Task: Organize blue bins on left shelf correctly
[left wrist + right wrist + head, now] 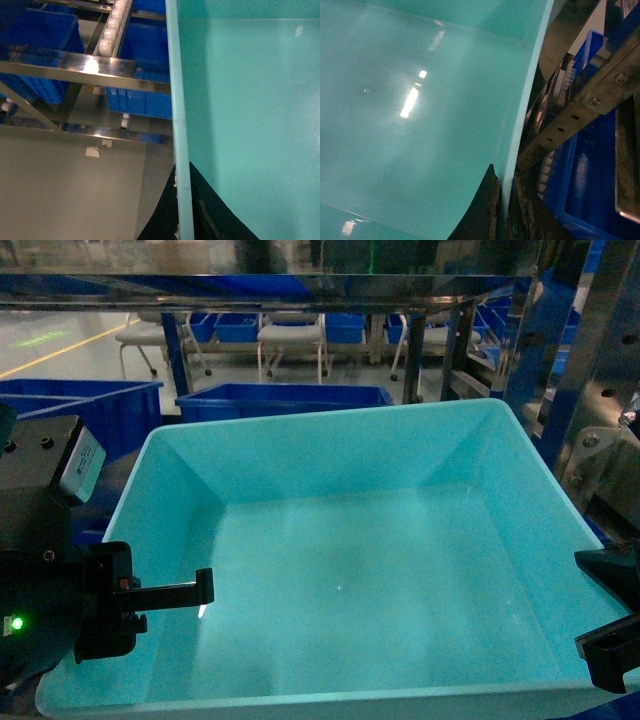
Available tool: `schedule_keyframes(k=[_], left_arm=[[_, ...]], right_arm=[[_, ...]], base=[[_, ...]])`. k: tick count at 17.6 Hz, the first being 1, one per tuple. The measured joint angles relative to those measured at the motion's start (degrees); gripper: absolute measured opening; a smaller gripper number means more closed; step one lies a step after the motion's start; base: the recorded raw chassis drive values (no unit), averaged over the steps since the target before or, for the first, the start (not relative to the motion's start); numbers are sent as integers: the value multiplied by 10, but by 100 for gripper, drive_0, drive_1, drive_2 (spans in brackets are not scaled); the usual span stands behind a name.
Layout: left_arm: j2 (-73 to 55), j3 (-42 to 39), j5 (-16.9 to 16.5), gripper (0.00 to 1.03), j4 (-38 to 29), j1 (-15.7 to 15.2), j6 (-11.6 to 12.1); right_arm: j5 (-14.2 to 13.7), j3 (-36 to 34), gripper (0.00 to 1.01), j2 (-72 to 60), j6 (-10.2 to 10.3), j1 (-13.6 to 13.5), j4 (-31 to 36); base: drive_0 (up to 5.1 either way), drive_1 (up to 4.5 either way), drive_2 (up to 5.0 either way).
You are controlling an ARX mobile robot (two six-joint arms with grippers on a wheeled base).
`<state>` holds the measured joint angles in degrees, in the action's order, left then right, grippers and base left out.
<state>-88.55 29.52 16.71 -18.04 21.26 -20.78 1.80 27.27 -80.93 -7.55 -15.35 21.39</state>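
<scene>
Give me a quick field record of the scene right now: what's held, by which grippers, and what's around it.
held object: aqua tub, empty, glossy inside
left gripper: shut on the tub's left rim, one finger inside the wall, one outside
right gripper: shut on the tub's right rim, same straddling grip
tub attitude: roughly level, open side up
shelf: steel rails with white rollers, beside and below the tub
other bins: dark blue bins beyond the tub and under the rails
background: chairs on the floor

The near rim of the tub [330, 702] is just above the picture's bottom edge; what it rests on is hidden.
</scene>
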Motion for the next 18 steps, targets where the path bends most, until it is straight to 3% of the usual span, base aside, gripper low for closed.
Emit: schedule_keyframes(k=[9, 14, 18], left_arm=[[0, 0, -1, 2, -2, 0, 0], [0, 0, -2, 2, 0, 0, 0], [1, 0, -1, 2, 0, 3, 1]], right_arm=[[2, 0, 3, 0, 0, 0, 1], [1, 0, 3, -1, 0, 0, -2], [0, 0, 3, -1, 0, 1, -1]], base=[[-283, 456, -193], [-3, 230, -237], [-477, 361, 122]])
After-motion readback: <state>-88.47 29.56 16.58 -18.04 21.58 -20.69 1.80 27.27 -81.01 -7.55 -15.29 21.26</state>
